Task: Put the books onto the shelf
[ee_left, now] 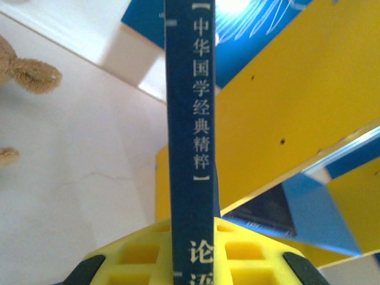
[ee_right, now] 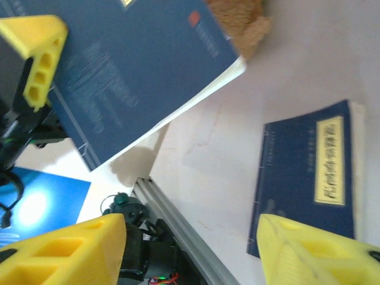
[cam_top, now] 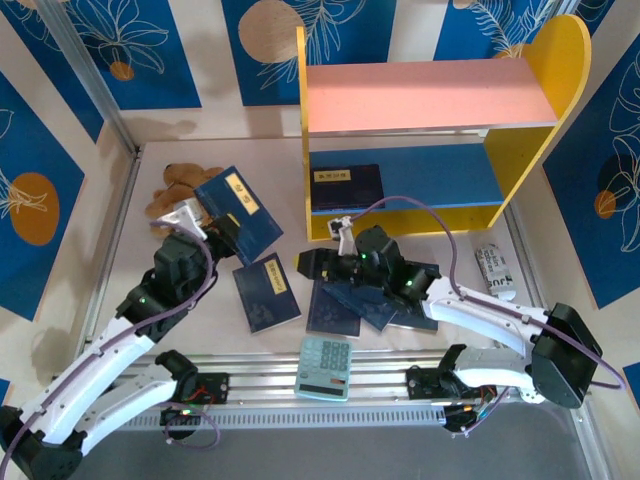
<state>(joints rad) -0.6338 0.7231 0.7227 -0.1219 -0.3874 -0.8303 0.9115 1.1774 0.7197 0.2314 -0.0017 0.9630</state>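
My left gripper (cam_top: 207,226) is shut on a navy book (cam_top: 238,211) and holds it raised left of the shelf (cam_top: 540,140). In the left wrist view that book's spine (ee_left: 190,119) stands upright between the yellow fingers (ee_left: 142,252), facing the shelf's yellow side (ee_left: 285,101). One book (cam_top: 345,187) lies on the blue lower board (cam_top: 440,175). Another book (cam_top: 266,291) lies flat on the table, and several more form a pile (cam_top: 345,310) under my right arm. My right gripper (cam_top: 310,262) is open with nothing between its fingers (ee_right: 314,252), beside the flat book (ee_right: 312,178).
A mint-green calculator (cam_top: 325,366) sits at the table's near edge. A brown plush toy (cam_top: 180,185) lies at the back left, behind the held book. A small white and black packet (cam_top: 493,268) rests in front of the shelf's right end. The pink top board (cam_top: 420,95) carries nothing.
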